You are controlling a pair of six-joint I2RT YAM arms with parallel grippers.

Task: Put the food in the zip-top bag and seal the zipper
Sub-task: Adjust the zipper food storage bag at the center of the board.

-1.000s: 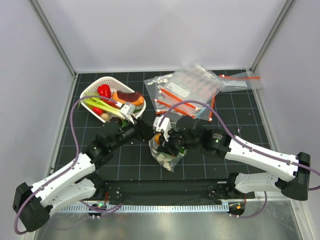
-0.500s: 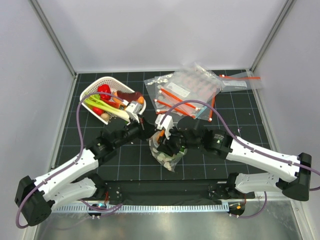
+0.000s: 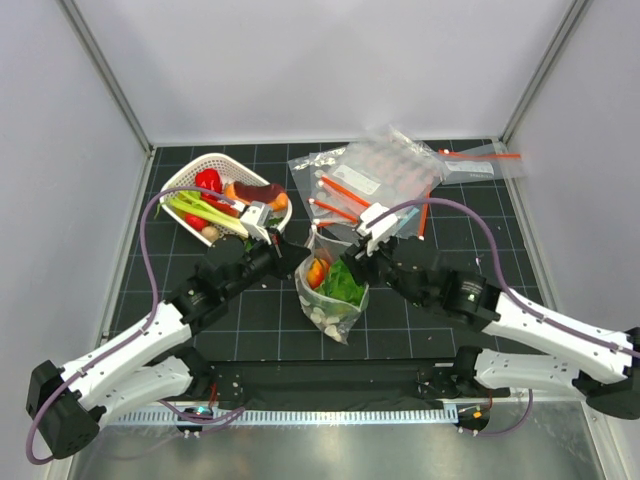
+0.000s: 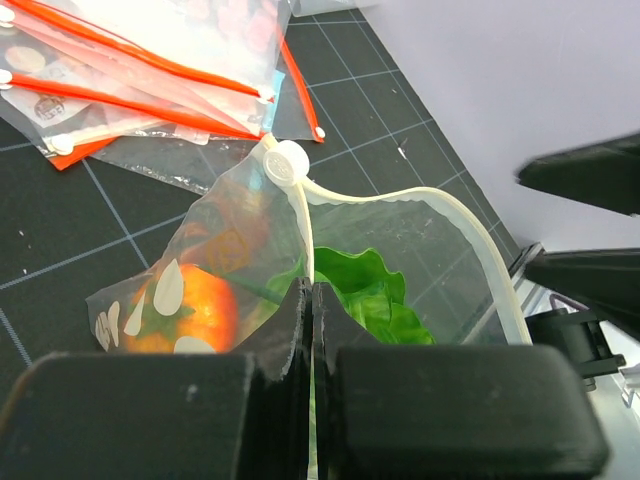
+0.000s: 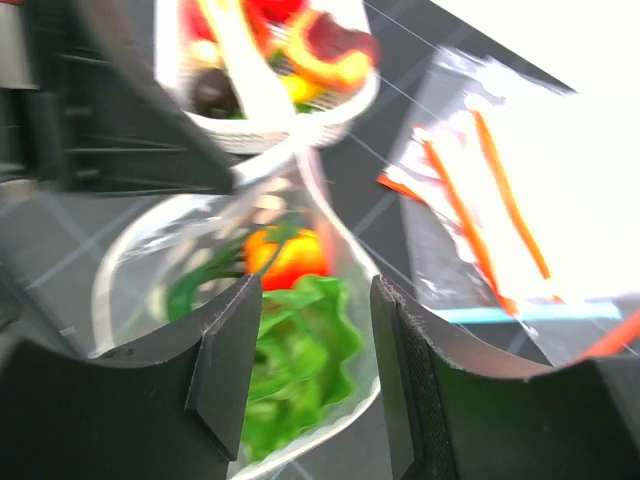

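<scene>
The polka-dot zip-top bag (image 3: 330, 305) lies between my two arms with its mouth held open. Inside it sit the food pieces: the green lettuce (image 3: 344, 284) and the small orange-red piece (image 3: 316, 272). My left gripper (image 3: 296, 258) is shut on the bag's mouth edge; the left wrist view shows its jaws (image 4: 312, 290) pinching the pale zipper (image 4: 480, 250) strip, with the lettuce (image 4: 372, 292) and orange piece (image 4: 195, 312) just beyond. My right gripper (image 3: 348, 266) hangs open above the bag's mouth, over the lettuce (image 5: 300, 350) and orange piece (image 5: 290, 258), holding nothing.
A white basket (image 3: 180, 182) with green onions, a red pepper and other toy food stands at the back left. A pile of plain clear bags with red-orange strips (image 3: 370, 180) lies behind the bag, and one more (image 3: 480, 165) at the far right.
My right gripper has opened and drawn back up and to the right, leaving the food in the bag. My left gripper has shut on the bag's mouth edge.
</scene>
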